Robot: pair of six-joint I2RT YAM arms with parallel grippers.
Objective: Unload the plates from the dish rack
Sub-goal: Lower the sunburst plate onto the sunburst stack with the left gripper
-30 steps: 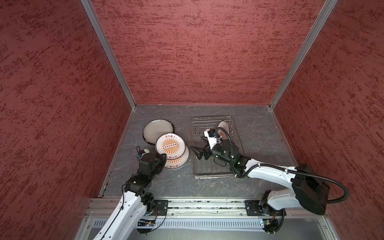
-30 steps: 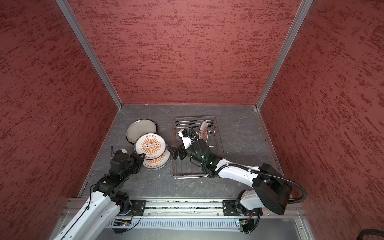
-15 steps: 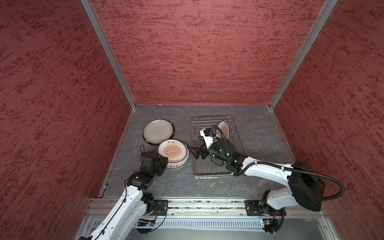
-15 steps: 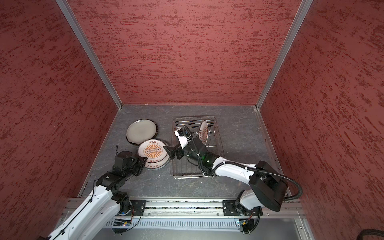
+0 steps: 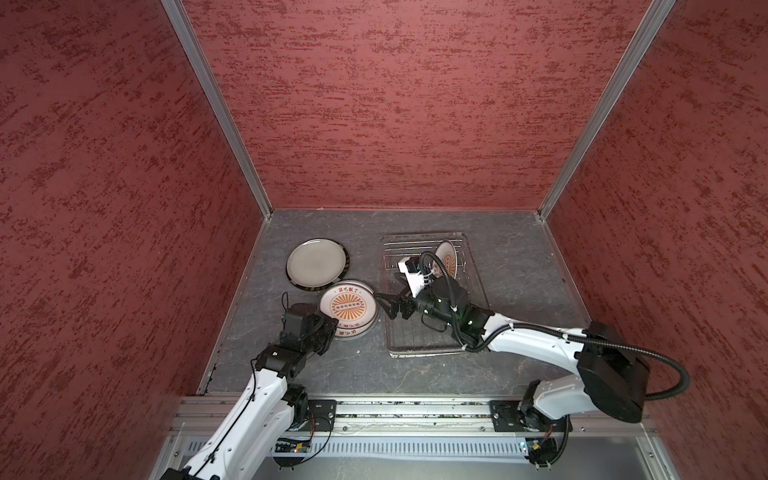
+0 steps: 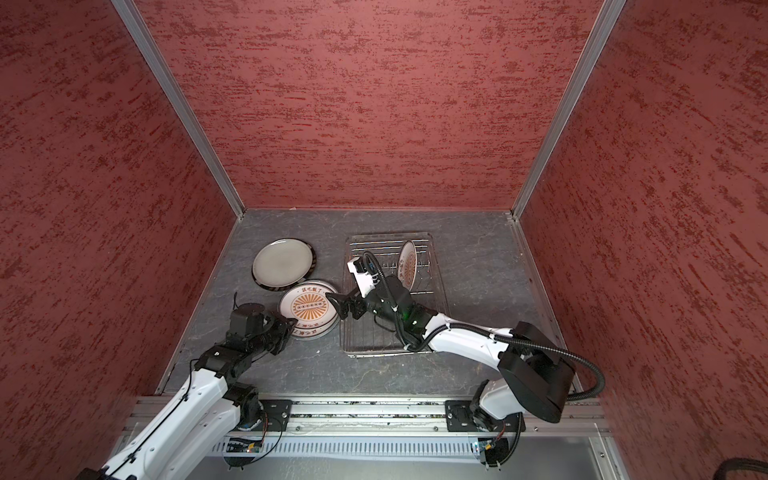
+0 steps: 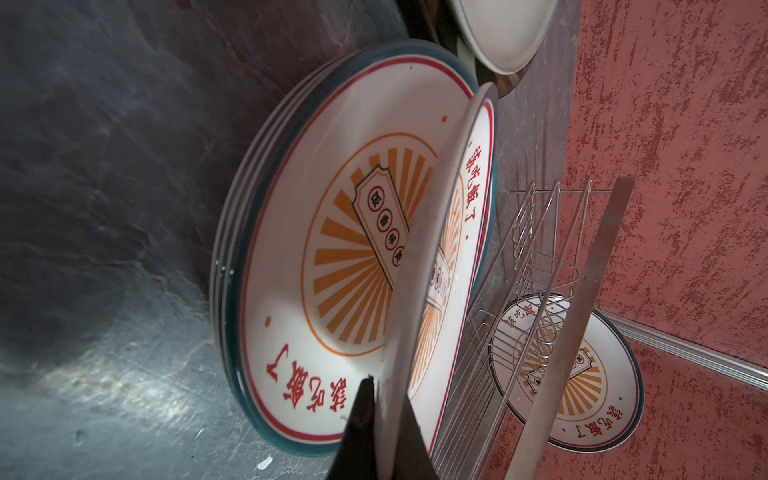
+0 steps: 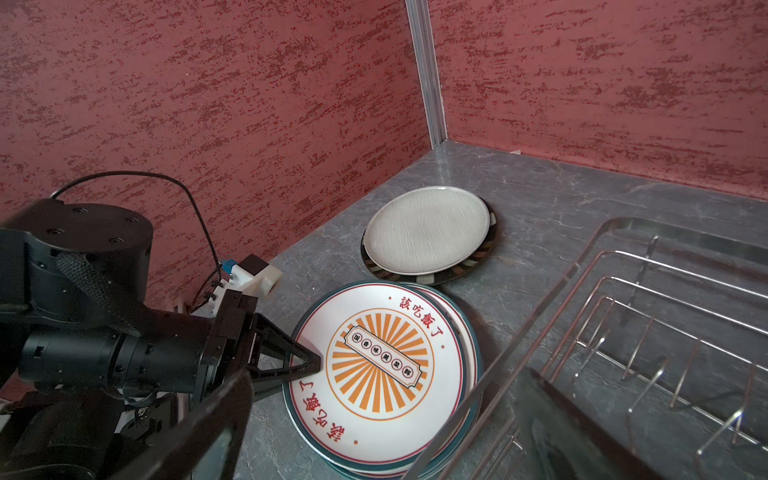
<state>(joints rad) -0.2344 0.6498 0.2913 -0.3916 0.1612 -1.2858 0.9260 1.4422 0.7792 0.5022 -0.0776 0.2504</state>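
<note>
Now my left gripper (image 8: 309, 363) pinches the rim of the sunburst plate (image 5: 351, 305), left of centre in a top view, tilted over the stack (image 8: 473, 365). I should lower it flat and slow — then let go. My right gripper (image 5: 384, 306) is spread wide, empty — the last plate (image 5: 446, 259) waits in the dish rack (image 5: 415, 345).

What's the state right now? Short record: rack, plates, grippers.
rack: dish rack, one sunburst plate standing in its prongs
unloaded: sunburst stack on table; off-white plate atop dark-rimmed plate
left gripper: shut on top plate of the stack, at its rim
right gripper: open, empty, at the rack's left edge beside the stack
</note>
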